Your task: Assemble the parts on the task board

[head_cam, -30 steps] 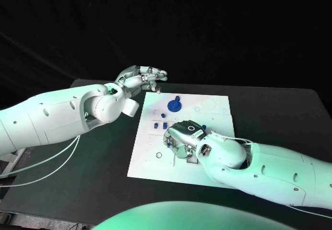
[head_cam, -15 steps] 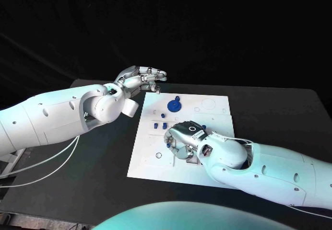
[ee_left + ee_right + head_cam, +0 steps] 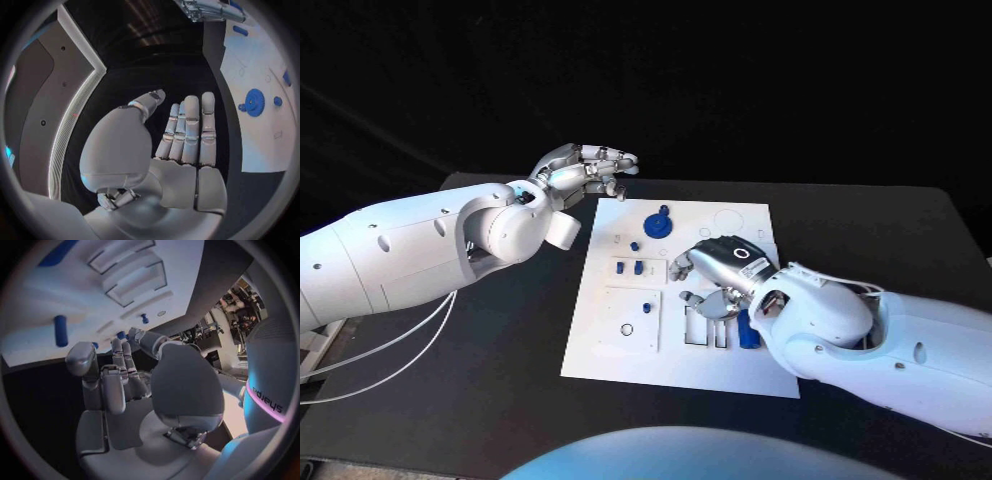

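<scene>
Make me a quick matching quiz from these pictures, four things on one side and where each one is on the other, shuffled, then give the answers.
Things:
1. left robot hand
2. right robot hand
3. blue gear
4. task board

Places:
A. on the far part of the board
B. over the middle of the board
C. past the board's far left corner, over the black table
D. flat in the middle of the table

Pairs: 1-C, 2-B, 3-A, 4-D

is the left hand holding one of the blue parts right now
No. In the left wrist view the left hand has its fingers stretched out straight with nothing in them, and the blue gear lies apart from it on the task board.
</scene>
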You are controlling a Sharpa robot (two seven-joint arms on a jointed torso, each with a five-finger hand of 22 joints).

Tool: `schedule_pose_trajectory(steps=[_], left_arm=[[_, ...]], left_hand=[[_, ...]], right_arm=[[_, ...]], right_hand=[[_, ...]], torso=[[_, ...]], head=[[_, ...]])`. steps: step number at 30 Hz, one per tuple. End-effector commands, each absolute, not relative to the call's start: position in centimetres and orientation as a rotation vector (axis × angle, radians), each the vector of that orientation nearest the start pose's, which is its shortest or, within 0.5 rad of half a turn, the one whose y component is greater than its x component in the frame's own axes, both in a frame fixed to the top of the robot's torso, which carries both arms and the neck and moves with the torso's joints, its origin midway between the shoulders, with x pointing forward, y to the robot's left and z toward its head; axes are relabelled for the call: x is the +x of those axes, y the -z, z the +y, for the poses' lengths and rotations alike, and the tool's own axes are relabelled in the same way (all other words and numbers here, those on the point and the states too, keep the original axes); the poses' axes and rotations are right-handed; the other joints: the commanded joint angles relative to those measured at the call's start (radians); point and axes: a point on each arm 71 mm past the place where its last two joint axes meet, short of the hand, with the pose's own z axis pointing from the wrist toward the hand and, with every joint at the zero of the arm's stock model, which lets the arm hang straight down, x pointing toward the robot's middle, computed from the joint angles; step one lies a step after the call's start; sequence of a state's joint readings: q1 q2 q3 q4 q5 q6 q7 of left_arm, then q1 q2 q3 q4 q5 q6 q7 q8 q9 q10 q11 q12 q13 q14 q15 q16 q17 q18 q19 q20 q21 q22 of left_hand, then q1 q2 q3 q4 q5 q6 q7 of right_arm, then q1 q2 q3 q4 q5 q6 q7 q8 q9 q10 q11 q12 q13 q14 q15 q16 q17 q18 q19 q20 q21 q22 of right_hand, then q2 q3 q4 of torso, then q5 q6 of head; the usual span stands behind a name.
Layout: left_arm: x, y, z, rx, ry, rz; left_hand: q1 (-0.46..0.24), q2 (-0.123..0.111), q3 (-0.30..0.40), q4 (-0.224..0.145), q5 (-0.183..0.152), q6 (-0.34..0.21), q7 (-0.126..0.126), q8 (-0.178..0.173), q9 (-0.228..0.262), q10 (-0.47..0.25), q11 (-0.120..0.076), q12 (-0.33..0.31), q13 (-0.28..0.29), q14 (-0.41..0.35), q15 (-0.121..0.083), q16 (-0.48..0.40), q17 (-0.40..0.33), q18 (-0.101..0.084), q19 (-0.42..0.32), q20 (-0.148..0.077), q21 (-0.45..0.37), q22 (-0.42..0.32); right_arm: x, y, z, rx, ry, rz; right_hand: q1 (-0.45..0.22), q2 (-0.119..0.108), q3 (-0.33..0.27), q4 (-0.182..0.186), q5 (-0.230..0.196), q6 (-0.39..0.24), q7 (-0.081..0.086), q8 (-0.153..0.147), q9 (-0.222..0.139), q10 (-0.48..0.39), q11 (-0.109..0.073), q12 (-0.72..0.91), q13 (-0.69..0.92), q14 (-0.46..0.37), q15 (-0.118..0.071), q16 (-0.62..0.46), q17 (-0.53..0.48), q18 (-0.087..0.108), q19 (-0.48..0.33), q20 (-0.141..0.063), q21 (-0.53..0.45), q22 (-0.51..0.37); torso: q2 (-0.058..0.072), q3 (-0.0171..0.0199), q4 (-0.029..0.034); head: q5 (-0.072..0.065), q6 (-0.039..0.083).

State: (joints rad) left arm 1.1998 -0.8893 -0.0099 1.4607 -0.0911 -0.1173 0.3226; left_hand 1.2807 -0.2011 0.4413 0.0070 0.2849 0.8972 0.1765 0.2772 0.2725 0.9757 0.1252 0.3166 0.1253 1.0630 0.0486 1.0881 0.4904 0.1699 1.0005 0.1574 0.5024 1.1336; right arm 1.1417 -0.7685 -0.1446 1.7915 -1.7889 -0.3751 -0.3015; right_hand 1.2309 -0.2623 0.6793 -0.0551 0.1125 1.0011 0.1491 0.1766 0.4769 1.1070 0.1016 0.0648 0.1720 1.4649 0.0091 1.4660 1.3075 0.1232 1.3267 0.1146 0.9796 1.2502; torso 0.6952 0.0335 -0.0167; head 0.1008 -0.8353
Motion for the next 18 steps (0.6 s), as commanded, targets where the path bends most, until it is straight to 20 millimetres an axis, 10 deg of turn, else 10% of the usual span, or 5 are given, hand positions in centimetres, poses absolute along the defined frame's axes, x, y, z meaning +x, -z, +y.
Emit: schedule_pose_trajectory(steps=[1, 3, 8, 18], left_arm=[[49.9, 17.3, 23.9, -1.024, 1.604, 1.531], [49.9, 17.3, 23.9, -1.024, 1.605, 1.532], [49.8, 17.3, 23.8, -1.024, 1.606, 1.535], [49.8, 17.4, 23.7, -1.023, 1.610, 1.541]], left_hand=[[0.004, 0.005, -0.003, 0.000, 0.001, -0.009, 0.001, 0.004, 0.001, -0.007, -0.001, 0.005, -0.001, -0.007, 0.003, -0.003, -0.002, 0.011, -0.001, -0.001, -0.005, -0.001], [0.004, 0.005, -0.003, 0.000, 0.001, -0.009, 0.001, 0.004, 0.001, -0.007, -0.001, 0.005, -0.001, -0.007, 0.003, -0.003, -0.002, 0.011, -0.001, -0.001, -0.005, -0.001], [0.005, 0.006, -0.003, 0.000, 0.001, -0.010, 0.001, 0.004, 0.001, -0.010, 0.000, 0.006, -0.001, -0.007, 0.003, -0.003, -0.003, 0.011, -0.001, 0.000, -0.006, -0.003], [0.005, 0.006, -0.003, 0.000, 0.001, -0.010, 0.001, 0.004, 0.001, -0.010, 0.000, 0.006, -0.001, -0.007, 0.003, -0.003, -0.003, 0.011, -0.001, 0.000, -0.006, -0.003]], right_arm=[[40.1, 20.4, -11.4, -0.406, -0.685, 1.631], [40.7, 20.1, -12.5, -0.392, -0.654, 1.649], [42.1, 19.9, -15.5, -0.359, -0.575, 1.704], [43.1, 20.2, -16.7, -0.361, -0.528, 1.732]], right_hand=[[-0.006, -0.012, -0.023, 0.003, 0.004, -0.007, 0.002, -0.008, -0.005, -0.013, -0.002, 0.004, -0.004, 0.051, 0.009, -0.004, 0.007, 0.003, -0.002, 0.003, 0.000, 0.001], [-0.010, -0.014, -0.055, 0.006, 0.003, -0.020, 0.003, -0.018, -0.013, -0.024, -0.001, 0.004, -0.008, 0.052, 0.010, -0.001, 0.011, 0.002, 0.001, 0.004, 0.001, 0.002], [0.087, 0.056, -0.440, 0.087, 0.011, -0.068, 0.019, -0.038, -0.081, -0.071, 0.007, 0.029, -0.031, 0.050, 0.019, 0.001, -0.002, 0.001, 0.006, 0.015, -0.013, 0.003], [0.162, 0.066, -0.497, 0.159, 0.011, -0.058, 0.013, -0.026, -0.103, -0.084, 0.009, 0.043, -0.041, 0.048, 0.018, 0.001, -0.010, 0.002, 0.009, 0.014, -0.019, 0.004]], torso=[[-0.001, -0.0011, -0.0010], [-0.001, -0.0017, -0.0007], [0.000, -0.0004, 0.0001], [0.001, 0.0000, 0.0014]], head=[[-0.009, 0.005], [-0.011, 0.007], [-0.015, 0.011], [-0.018, 0.014]])
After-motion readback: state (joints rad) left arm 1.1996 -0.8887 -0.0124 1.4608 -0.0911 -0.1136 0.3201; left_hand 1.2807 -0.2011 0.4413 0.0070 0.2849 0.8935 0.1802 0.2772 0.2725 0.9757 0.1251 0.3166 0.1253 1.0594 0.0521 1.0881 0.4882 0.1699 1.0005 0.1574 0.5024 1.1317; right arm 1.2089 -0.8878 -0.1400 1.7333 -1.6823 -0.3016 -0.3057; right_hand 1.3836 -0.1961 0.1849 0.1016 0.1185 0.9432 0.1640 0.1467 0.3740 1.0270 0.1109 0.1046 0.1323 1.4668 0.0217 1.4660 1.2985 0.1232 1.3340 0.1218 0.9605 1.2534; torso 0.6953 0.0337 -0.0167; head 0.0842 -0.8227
